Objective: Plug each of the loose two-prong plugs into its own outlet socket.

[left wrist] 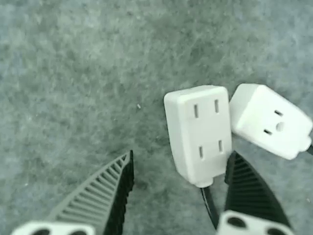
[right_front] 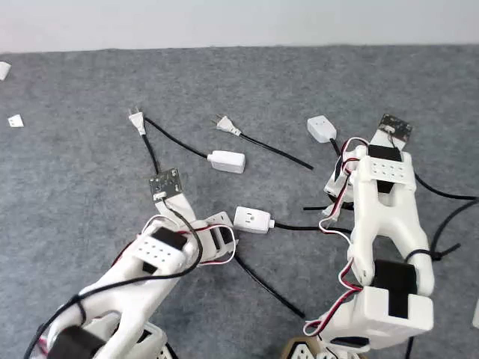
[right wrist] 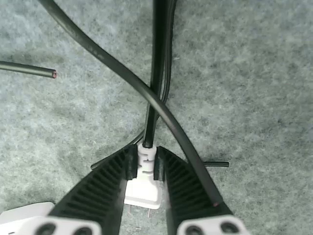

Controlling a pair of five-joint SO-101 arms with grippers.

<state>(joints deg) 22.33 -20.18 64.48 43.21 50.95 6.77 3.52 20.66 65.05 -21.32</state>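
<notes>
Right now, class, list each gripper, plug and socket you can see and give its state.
Left gripper: jaws open, nothing gripped.
Right gripper: jaws shut on held plug.
Far-left plug: loose, unplugged.
Middle plug: loose, unplugged.
Double socket: both outlets empty.
Cube socket: outlet empty.

The right hand (right wrist: 145, 155) pinches a white plug (right wrist: 144, 193), black cords (right wrist: 117, 66) crossing on grey carpet (right wrist: 244, 73).
</notes>
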